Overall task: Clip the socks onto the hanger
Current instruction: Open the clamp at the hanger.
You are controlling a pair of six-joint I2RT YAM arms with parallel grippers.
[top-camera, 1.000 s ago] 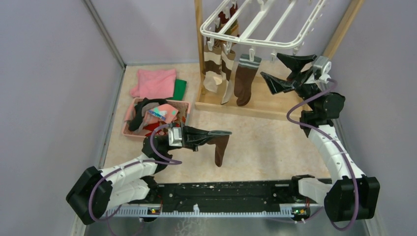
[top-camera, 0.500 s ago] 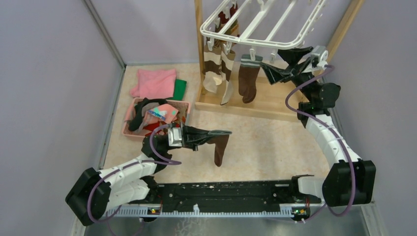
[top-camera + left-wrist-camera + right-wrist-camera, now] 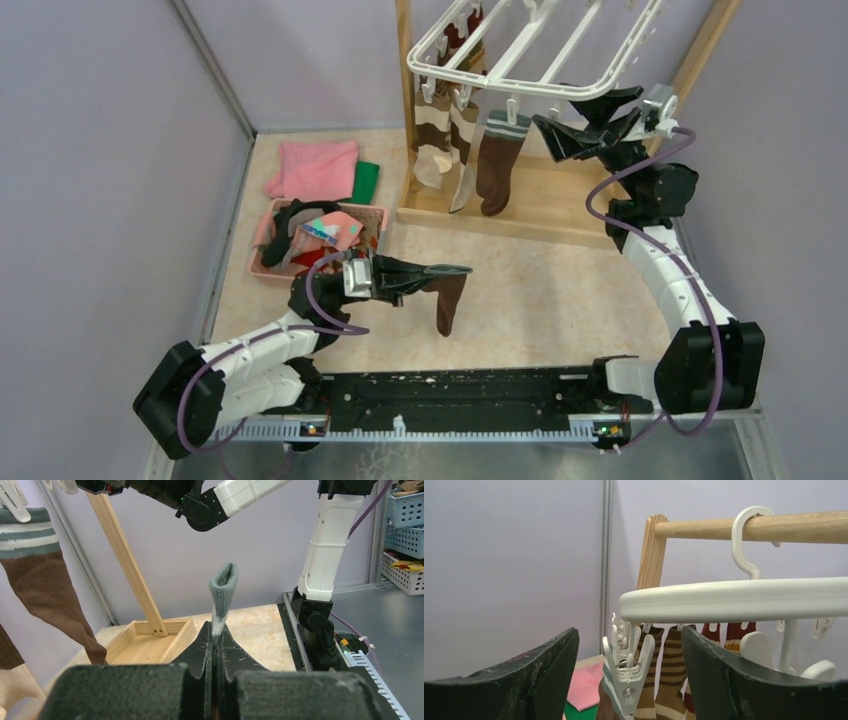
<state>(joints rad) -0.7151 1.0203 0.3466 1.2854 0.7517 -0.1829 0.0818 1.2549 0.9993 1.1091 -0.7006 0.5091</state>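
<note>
The white hanger [image 3: 530, 50] hangs from a wooden bar, small clips under it. Brown-and-cream striped socks [image 3: 437, 140] and a dark brown sock with a grey striped cuff [image 3: 497, 165] hang clipped at its front. My left gripper [image 3: 462, 270] is shut on another dark brown sock [image 3: 448, 305], which dangles over the floor. In the left wrist view its grey cuff [image 3: 223, 592] sticks up from my shut left gripper [image 3: 216, 632]. My right gripper [image 3: 553, 108] is open just under the hanger's front rim. A white clip [image 3: 629, 672] hangs between my right gripper's [image 3: 628, 630] fingers, untouched.
A pink basket [image 3: 262, 262] of loose socks sits at the left, with a folded pink cloth [image 3: 315, 168] and a green cloth [image 3: 366, 180] behind it. The wooden frame's base tray [image 3: 540, 205] and post [image 3: 405, 60] stand under the hanger. Walls close in on both sides.
My right gripper has risen to the hanger's front rim, come around a clip and narrowed a little. The left arm and its sock have not moved.
</note>
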